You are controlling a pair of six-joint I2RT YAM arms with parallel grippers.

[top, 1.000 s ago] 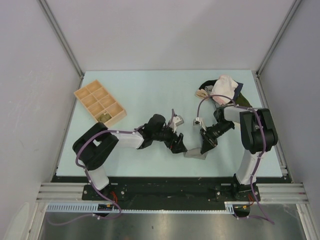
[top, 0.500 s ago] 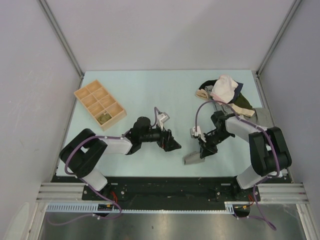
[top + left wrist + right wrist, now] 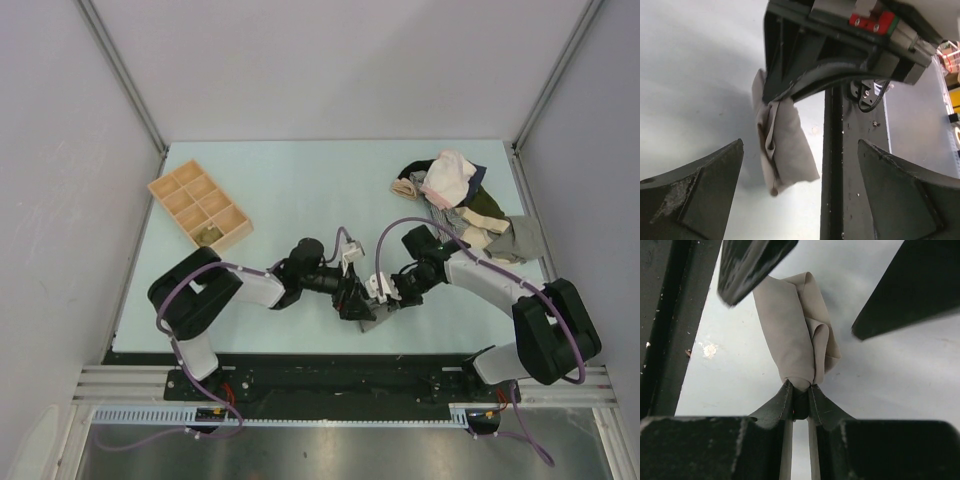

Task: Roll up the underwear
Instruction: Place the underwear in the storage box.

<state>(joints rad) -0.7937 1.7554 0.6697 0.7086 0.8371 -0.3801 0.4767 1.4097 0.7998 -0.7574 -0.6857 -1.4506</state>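
Observation:
The underwear [image 3: 386, 314] is a small taupe-grey bundle at the table's near edge, between the two arms. In the right wrist view my right gripper [image 3: 800, 390] is shut on one end of the underwear [image 3: 792, 330], which hangs bunched and folded just above the table. My right gripper [image 3: 386, 296] reaches it from the right. My left gripper [image 3: 361, 304] is open and faces the bundle from the left. In the left wrist view the underwear [image 3: 787, 145] hangs between my open left gripper [image 3: 800, 192] and the right gripper's black body.
A wooden divided tray [image 3: 198, 207] stands at the back left. A pile of other garments [image 3: 452, 183] lies at the back right, with a grey cloth [image 3: 520, 238] beside it. The black rail of the table's near edge [image 3: 834, 165] runs right by the bundle.
My left gripper drew back left, then came right again to the bundle. My right gripper moved left with the underwear still in it.

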